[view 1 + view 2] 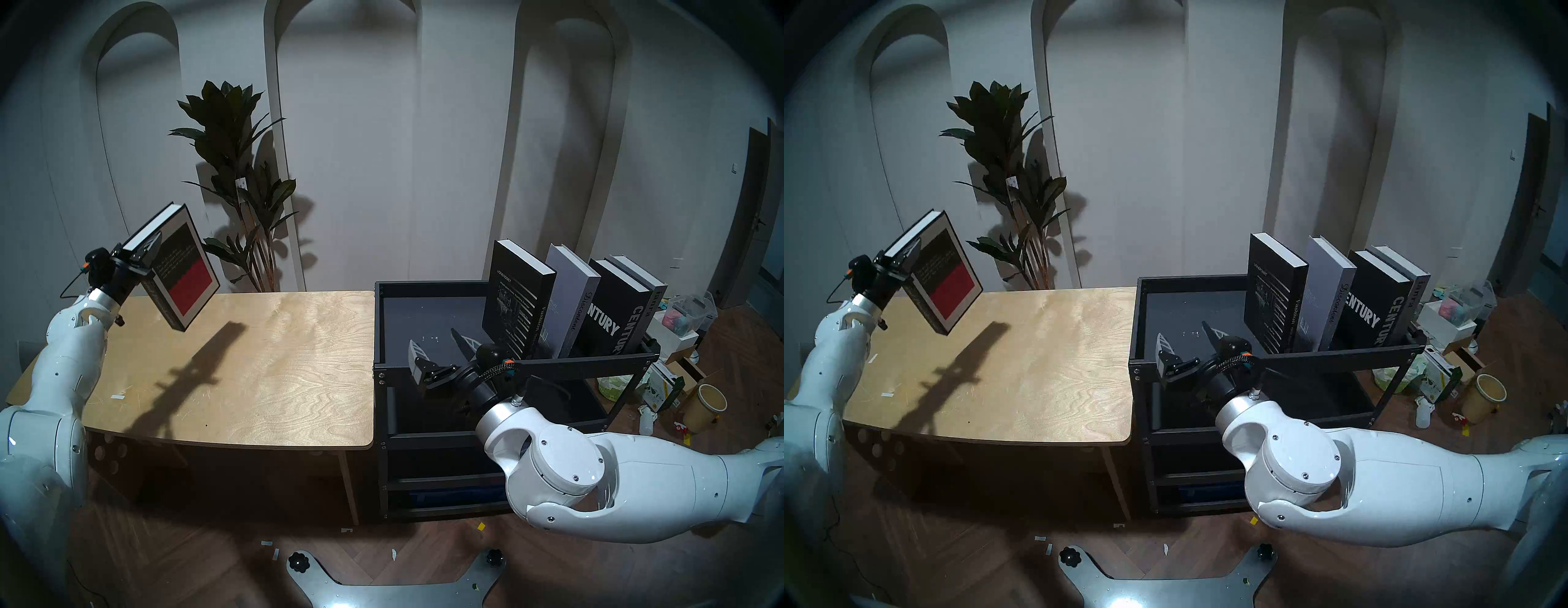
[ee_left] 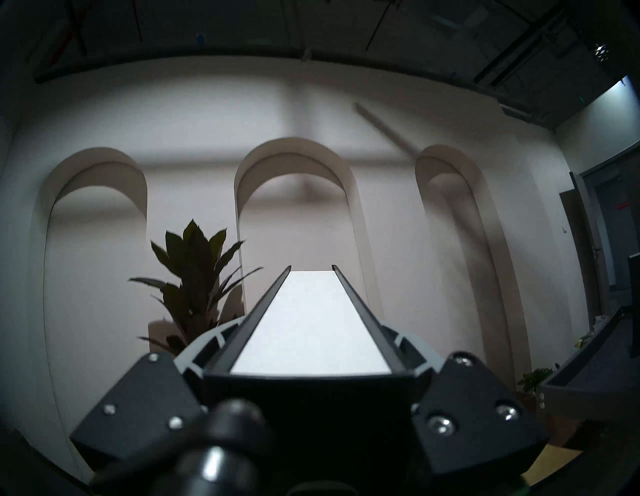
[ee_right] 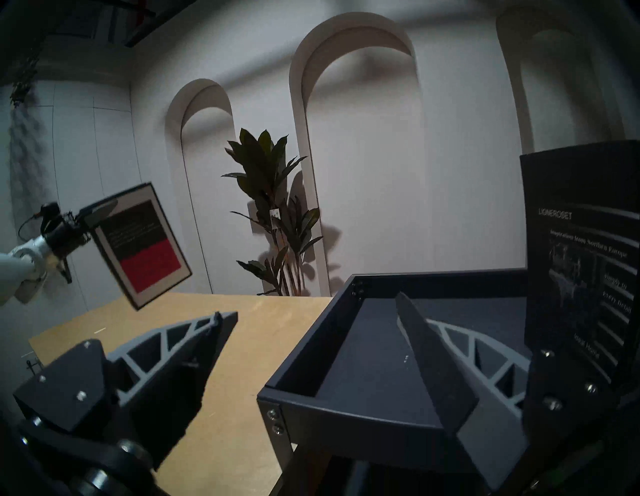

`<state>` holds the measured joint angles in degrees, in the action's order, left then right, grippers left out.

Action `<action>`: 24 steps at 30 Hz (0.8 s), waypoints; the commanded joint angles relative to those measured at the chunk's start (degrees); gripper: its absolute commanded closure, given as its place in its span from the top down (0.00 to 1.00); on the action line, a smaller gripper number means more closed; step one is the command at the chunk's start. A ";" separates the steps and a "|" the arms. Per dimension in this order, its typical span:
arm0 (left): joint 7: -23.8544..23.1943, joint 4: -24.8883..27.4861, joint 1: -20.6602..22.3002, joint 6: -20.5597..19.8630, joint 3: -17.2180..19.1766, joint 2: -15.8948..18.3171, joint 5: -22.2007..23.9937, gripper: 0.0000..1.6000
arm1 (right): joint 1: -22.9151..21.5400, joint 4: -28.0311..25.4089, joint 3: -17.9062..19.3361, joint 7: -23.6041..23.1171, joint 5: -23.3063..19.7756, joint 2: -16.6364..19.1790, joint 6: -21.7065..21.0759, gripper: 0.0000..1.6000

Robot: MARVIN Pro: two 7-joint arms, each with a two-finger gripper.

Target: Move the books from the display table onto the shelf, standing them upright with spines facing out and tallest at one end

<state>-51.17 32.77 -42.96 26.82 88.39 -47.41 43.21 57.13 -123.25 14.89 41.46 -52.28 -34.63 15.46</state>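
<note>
Left gripper [image 1: 146, 250] clamped the last book [image 1: 180, 267] across its thickness near one corner, upper left of the head view. Book hung tilted, clear above the table [image 1: 254, 373], red-and-black cover toward camera. Right gripper [image 1: 441, 344] spread wide, empty, over the near rim of the shelf [image 1: 424, 305], right of centre. Four books [image 1: 568, 301] stood upright at the tray's right end. Judgement: carry slowly; a corner grip on a heavy hardcover invites swing. Level it upright before lowering into the bare left part of the tray, spine toward camera, beside the Fashion book [image 1: 515, 297]. Right gripper could steady it.
</note>
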 commanded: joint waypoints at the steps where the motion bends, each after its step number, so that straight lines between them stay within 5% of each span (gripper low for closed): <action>1: 1.63 6.68 4.05 -1.65 -0.53 -4.84 0.96 0.00 | -1.34 0.46 -0.06 -0.41 1.50 -3.78 -0.49 1.00; 8: 4.61 10.50 2.68 -5.51 -1.64 -8.65 1.95 0.00 | -1.80 1.84 -0.38 -0.48 2.33 -4.42 -1.15 1.00; 24: 16.34 16.35 1.70 -10.70 -2.76 -10.53 0.95 0.00 | -2.30 3.54 -0.62 -1.06 3.58 -5.59 -2.22 1.00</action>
<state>-38.38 45.62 -42.19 16.79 85.04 -57.61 44.37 55.59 -119.68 13.99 40.47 -49.57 -39.03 13.13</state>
